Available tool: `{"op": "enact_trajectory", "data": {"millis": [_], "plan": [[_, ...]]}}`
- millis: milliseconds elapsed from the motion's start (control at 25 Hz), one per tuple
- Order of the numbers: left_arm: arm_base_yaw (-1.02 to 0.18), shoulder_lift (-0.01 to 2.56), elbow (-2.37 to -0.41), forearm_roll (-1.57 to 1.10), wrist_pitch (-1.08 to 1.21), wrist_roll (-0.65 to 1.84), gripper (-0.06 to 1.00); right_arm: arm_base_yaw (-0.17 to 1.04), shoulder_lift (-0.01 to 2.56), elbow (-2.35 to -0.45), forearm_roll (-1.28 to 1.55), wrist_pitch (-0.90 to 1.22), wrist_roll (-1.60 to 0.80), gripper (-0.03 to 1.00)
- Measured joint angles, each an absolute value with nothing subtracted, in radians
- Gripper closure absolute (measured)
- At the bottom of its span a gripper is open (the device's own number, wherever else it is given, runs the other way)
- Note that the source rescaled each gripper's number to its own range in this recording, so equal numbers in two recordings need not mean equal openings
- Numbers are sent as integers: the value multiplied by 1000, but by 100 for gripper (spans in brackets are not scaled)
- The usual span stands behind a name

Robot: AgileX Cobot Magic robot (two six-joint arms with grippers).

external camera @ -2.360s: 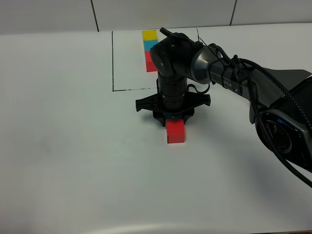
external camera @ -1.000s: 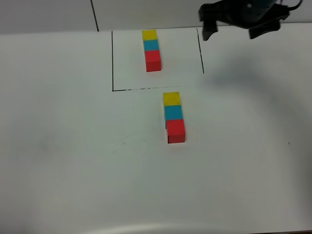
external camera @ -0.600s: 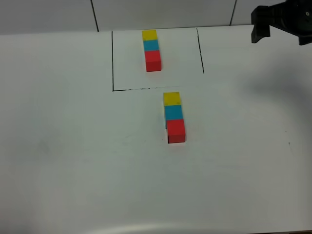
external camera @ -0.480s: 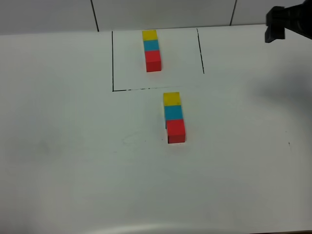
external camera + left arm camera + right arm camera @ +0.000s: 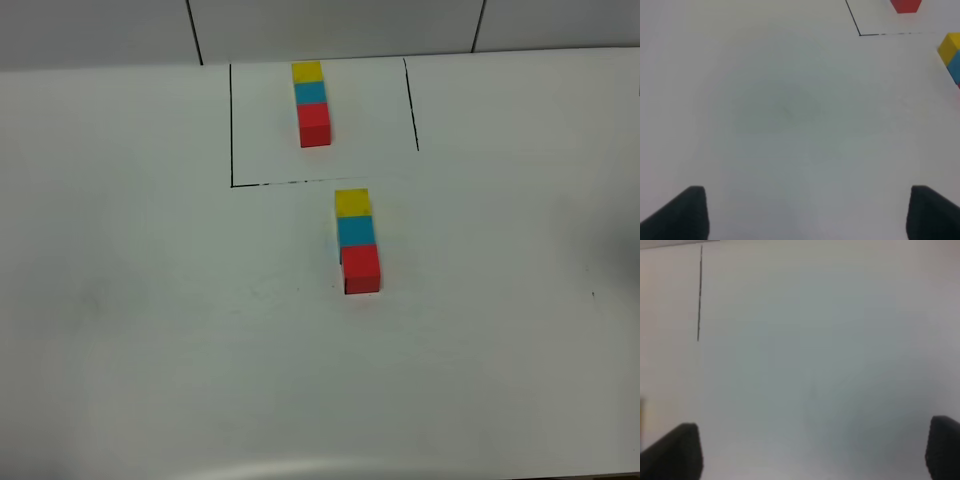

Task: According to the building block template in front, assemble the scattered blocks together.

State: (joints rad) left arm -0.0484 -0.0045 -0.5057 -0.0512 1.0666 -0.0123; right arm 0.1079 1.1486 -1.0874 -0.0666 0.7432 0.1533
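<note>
The building block template [image 5: 311, 103] is a yellow, cyan-blue and red row inside a thin black outline [image 5: 231, 130] at the back of the table. Just in front of the outline the scattered blocks sit joined in one straight row: yellow [image 5: 352, 202], cyan-blue [image 5: 355, 230], red [image 5: 361, 268]. Neither arm appears in the exterior view. My left gripper [image 5: 802, 215] is open over bare table, with the yellow block [image 5: 950, 46] and the template's red end [image 5: 906, 5] far off at the picture's edge. My right gripper [image 5: 807, 452] is open over bare table near one outline stroke [image 5: 699, 295].
The white table [image 5: 150, 330] ends in a curved front edge at the bottom of the exterior view. A tiled wall [image 5: 100, 30] rises behind the template. The outline's corner [image 5: 860, 34] shows in the left wrist view.
My right arm lifted off the joined row, swung away to the right and left the exterior view. The three joined blocks have stayed where they were.
</note>
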Motion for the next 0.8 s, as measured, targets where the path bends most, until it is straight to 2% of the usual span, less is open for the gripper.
{"op": "enact_trajectory", "data": {"millis": [360,600,800], "plan": [[-48,-5,-506,-51,1067,-12,10,107,715,-900,-91,769,153,16],[-48,-5,-506,-51,1067,-12,10,133,450,-815,-93,873,153,7],[-48,-5,-506,-51,1067,-12,10,144,282,-716,-100,1000,153,7]]}}
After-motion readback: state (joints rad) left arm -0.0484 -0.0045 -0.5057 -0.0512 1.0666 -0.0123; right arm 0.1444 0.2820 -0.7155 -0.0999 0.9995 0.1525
